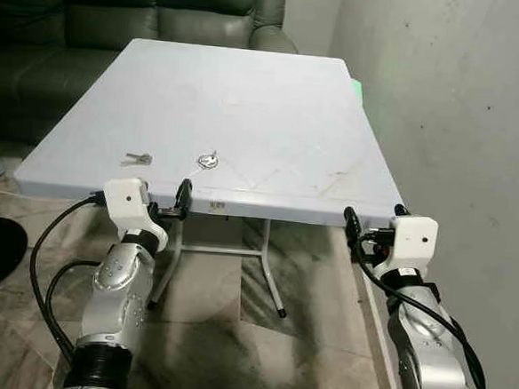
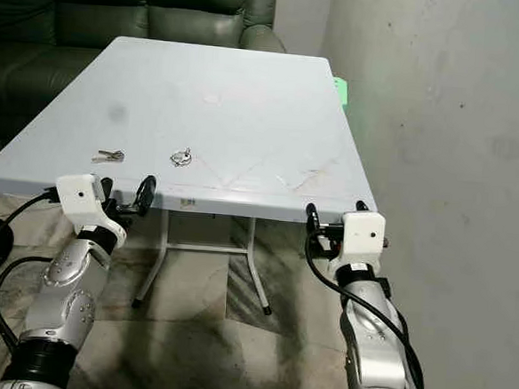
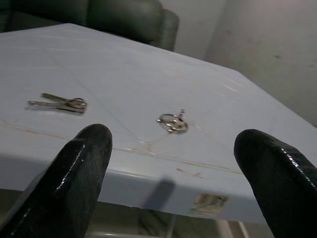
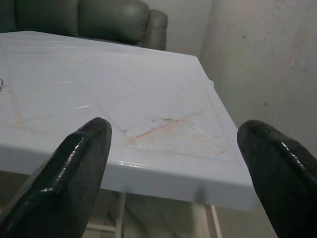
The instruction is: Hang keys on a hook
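Lying on the table (image 1: pixel 249 96): keys (image 1: pixel 138 158); sticker (image 3: pixel 210 202) writing unreadable.

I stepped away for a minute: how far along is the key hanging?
Nothing looks done. The keys lie on the table near a metal ring. The left gripper and right gripper are open at the table's near edge. Picking up and hanging remain.

A small bunch of silvery keys (image 1: pixel 137 158) lies flat on my bench (image 1: pixel 274 106), near its front edge on my left side, the blades fanned out from a ring. To its right, apart from it, lies a second metal piece (image 1: pixel 208 160): a round ring with a short tab sticking up, too small to make out further.
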Controlling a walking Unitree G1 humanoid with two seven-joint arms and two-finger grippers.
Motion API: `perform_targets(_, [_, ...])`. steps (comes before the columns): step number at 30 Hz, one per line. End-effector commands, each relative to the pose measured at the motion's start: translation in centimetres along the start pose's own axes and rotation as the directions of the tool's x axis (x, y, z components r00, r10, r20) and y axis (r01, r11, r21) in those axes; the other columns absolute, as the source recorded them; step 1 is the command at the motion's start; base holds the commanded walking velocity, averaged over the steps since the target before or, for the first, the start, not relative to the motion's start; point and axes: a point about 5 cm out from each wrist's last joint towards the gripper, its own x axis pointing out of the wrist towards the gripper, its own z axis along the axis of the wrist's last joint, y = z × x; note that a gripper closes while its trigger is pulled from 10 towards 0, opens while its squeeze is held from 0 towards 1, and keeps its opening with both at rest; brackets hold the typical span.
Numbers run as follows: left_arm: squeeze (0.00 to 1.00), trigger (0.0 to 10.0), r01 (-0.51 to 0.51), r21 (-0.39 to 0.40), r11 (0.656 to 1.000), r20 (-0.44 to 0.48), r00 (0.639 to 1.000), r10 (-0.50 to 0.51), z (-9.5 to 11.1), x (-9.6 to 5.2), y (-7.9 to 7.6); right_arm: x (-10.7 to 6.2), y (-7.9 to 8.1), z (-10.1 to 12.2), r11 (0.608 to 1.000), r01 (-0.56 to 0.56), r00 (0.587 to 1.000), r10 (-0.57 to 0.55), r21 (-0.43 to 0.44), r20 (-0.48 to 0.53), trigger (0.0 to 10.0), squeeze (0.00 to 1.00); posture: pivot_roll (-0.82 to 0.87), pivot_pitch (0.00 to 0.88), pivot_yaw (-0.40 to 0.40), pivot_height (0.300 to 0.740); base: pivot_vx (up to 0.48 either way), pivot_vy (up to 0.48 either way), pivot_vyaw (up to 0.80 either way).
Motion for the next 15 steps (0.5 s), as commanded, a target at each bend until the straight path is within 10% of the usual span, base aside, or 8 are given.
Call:
perform_targets(1, [0.0,10.0,-0.01,0.012,1.0,0.004,1.0,0.01,0.36,0.02,0.38,0.15,0.16,0.49,1.0,-0.008,1.0,0.008,0.005,0.016,10.0,0.0,-0.04,0.06,-0.026,0.732,0.0,0.315,0.0])
perform_targets(15, [0.0,10.0,-0.008,0.009,1.0,0.003,1.0,0.008,0.31,0.13,0.24,0.25,0.13,0.56,1.0,-0.009,1.0,0.009,0.006,0.016,10.0,0.0,-0.04,0.057,-0.028,0.732,0.0,0.44,0.0])
